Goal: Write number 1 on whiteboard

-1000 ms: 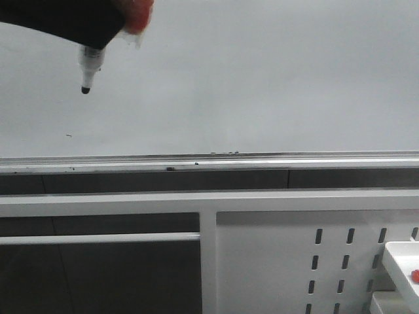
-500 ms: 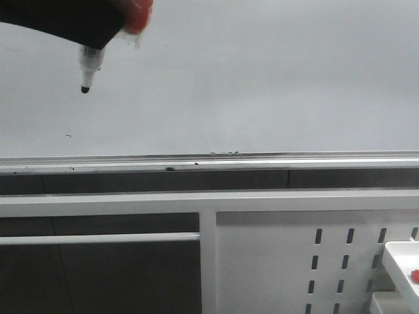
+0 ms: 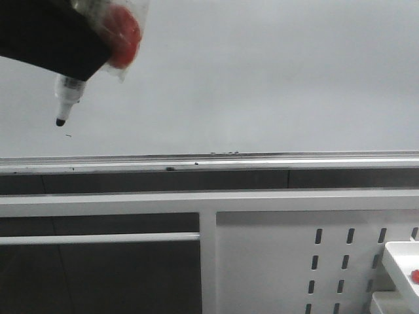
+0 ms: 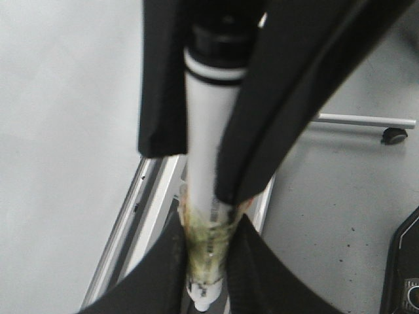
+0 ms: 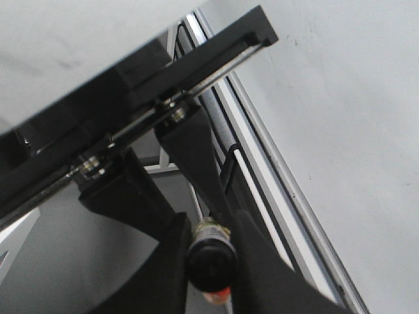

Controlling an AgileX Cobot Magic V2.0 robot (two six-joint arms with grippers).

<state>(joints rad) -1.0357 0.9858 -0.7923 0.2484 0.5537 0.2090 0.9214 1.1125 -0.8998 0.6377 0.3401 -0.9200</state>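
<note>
At ten o'clock before the whiteboard [image 3: 262,78], a marker [image 3: 67,97] is clamped in the left gripper [image 4: 209,275], tip down near a speck [image 3: 68,137]; a dark cap [image 5: 211,260] is pinched by the right gripper [image 5: 208,261].

Below, white metal frame [image 3: 209,203] running across, dark gaps [image 3: 98,278] behind and under its horizontal bars. Lower right, white slotted metal panel [image 3: 275,261], rows of short slanted slots. Far right corner, edge of white tray [image 3: 400,261] with small red piece [image 3: 414,275] on it. Seen from left wrist, pale grey floor [image 4: 327,196], thin white bar ending in a black caster [image 4: 394,135]. Soft, even light, no hard shadows.
</note>
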